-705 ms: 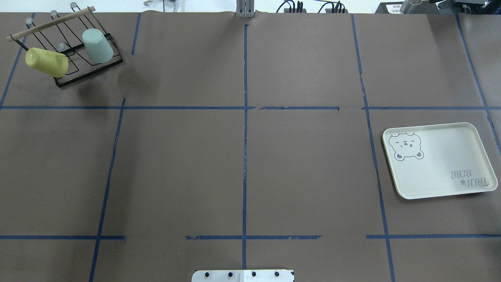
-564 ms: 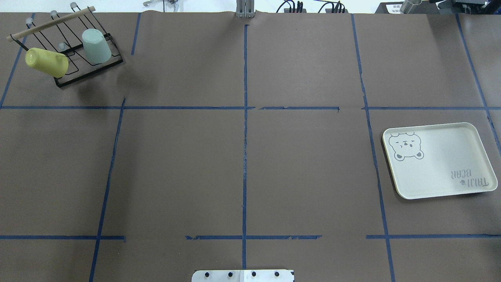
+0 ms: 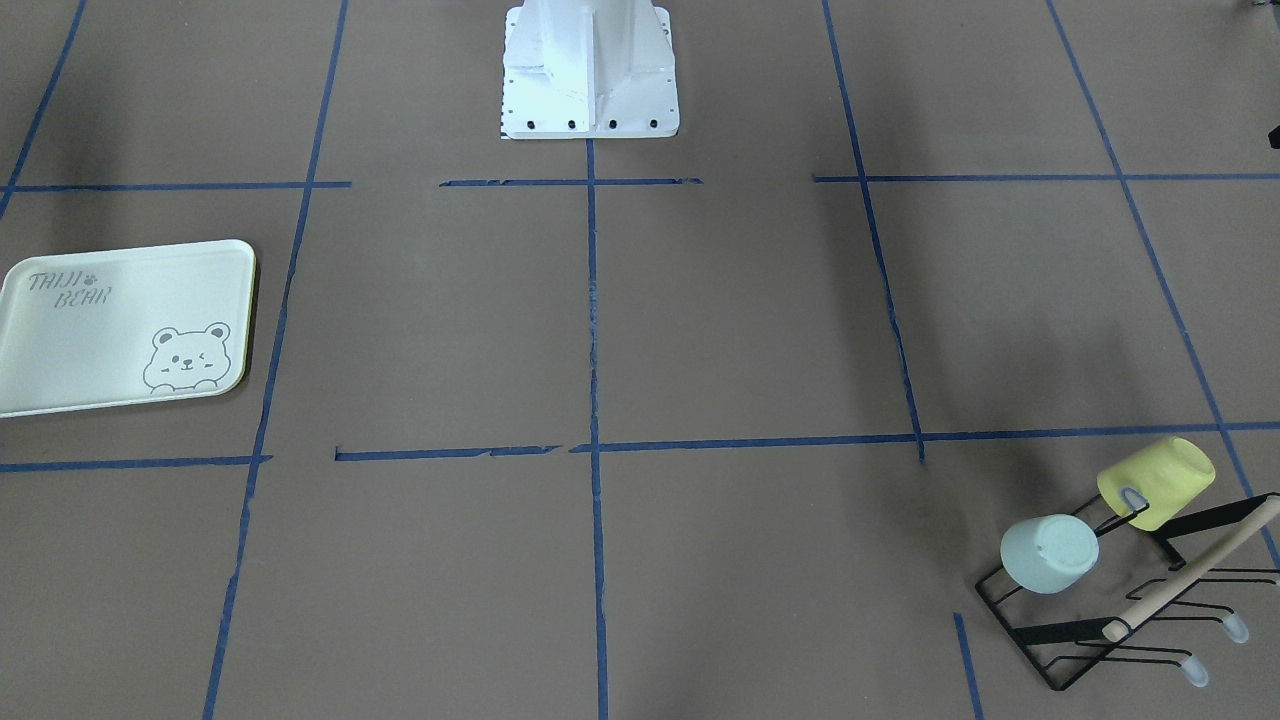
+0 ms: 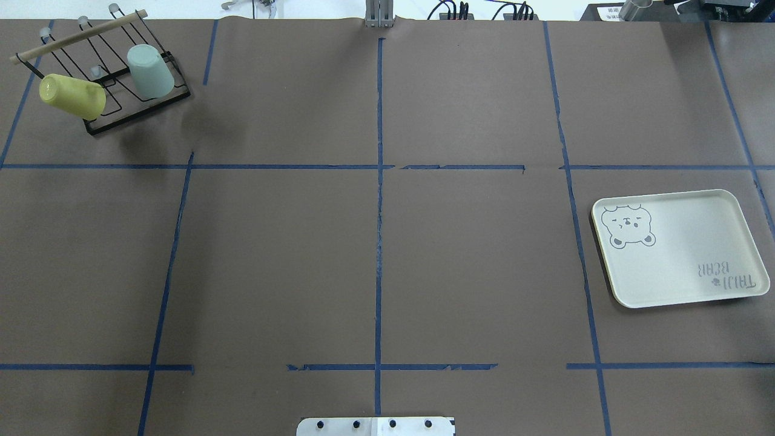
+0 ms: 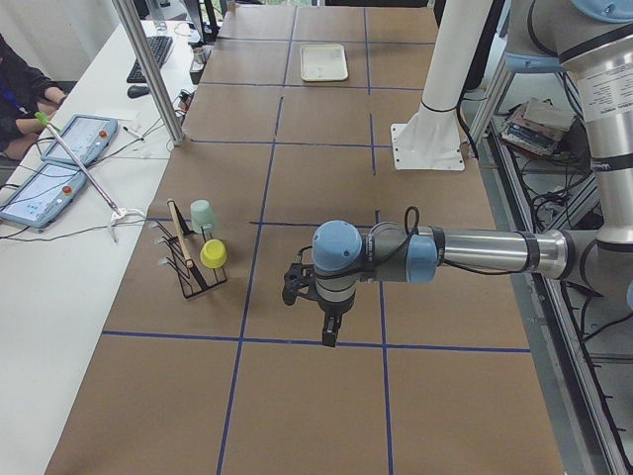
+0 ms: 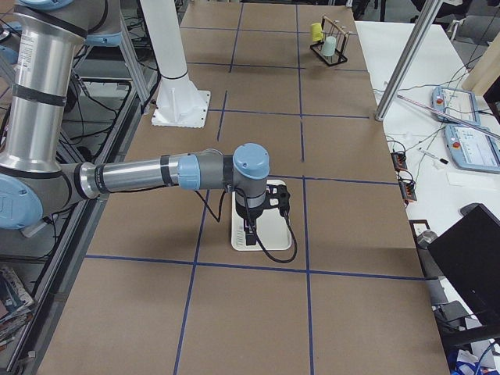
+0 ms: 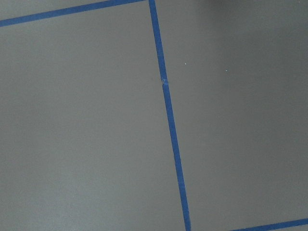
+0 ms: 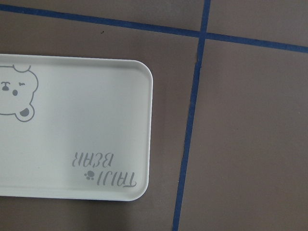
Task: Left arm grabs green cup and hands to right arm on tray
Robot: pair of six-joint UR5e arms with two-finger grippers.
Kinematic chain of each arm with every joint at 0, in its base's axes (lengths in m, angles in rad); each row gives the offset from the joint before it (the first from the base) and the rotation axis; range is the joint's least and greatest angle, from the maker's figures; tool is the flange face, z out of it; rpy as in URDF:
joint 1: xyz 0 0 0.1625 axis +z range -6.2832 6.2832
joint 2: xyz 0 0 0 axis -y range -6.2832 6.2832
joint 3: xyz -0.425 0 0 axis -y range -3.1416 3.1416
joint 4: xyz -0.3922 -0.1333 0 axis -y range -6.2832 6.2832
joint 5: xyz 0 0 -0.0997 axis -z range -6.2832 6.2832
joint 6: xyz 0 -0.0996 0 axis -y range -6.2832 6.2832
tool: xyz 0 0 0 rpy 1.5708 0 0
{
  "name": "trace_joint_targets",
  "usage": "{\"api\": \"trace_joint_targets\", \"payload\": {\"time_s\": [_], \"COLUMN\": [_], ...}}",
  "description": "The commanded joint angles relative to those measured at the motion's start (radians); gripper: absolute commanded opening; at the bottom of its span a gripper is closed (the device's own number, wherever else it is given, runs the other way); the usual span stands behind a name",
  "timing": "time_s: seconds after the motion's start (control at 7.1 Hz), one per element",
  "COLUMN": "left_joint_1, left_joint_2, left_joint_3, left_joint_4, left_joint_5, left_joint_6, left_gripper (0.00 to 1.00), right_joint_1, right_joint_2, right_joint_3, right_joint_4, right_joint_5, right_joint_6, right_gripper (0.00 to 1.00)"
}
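Well, my green cup [image 4: 150, 71] hangs tilted, bottom up, on the black wire rack [image 4: 138, 112] in the worktop's far left corner, just beside a yellow cup [image 4: 72, 95]. The tray [image 4: 684, 242] lies by the right edge. My left gripper [image 5: 326, 322] hovers over bare paper and my right gripper [image 6: 248, 234] over the tray; whether either is released I cannot tell. Nothing on the table has shifted since a moment ago.

Bare brown tabletop [image 7: 77, 125] fills the frame. A blue tape strip [image 7: 168, 106] runs from 12 o'clock down to 6 o'clock, leaning slightly. A second strip [image 7: 72, 10] meets it at its top end, coming in from 10 o'clock. A third strip [image 7: 279, 225] clips the 5 o'clock corner.
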Motion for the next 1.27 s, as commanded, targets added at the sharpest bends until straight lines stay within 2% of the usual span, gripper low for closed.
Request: {"api": "trace_joint_targets", "payload": {"time_s": [0.0, 0.14, 0.28, 0.56, 0.7, 0.99, 1.13], "left_joint_1": [0.002, 0.005, 0.007, 0.010, 0.033, 0.170, 0.215], "left_joint_2": [-0.108, -0.242, -0.320, -0.325, -0.327, -0.413, -0.491], "left_joint_3": [0.044, 0.183, 0.274, 0.314, 0.299, 0.285, 0.287], "left_joint_4": [-0.112, -0.181, -0.233, -0.354, -0.425, -0.583, -0.597], "left_joint_5": [-0.004, -0.005, -0.027, -0.028, -0.028, -0.015, 0.066], "left_joint_6": [-0.003, -0.006, -0.002, -0.003, -0.137, -0.607, -0.772], "left_gripper": [1.00, 1.00, 1.00, 1.00, 1.00, 1.00, 1.00], "right_joint_1": [-0.004, -0.004, -0.005, -0.005, -0.007, -0.007, -0.008], "right_joint_2": [0.014, 0.016, 0.016, 0.017, 0.020, 0.020, 0.020], "right_joint_3": [-0.006, -0.010, -0.011, -0.011, -0.011, -0.011, -0.011], "right_joint_4": [0.000, 0.000, 0.000, 0.000, 0.000, 0.000, 0.000], "right_joint_5": [-0.001, -0.001, -0.001, 0.000, 0.000, 0.000, 0.000], "right_joint_6": [0.000, 0.000, 0.000, 0.000, 0.000, 0.000, 0.000], "right_gripper": [1.00, 1.00, 1.00, 1.00, 1.00, 1.00, 1.00]}}
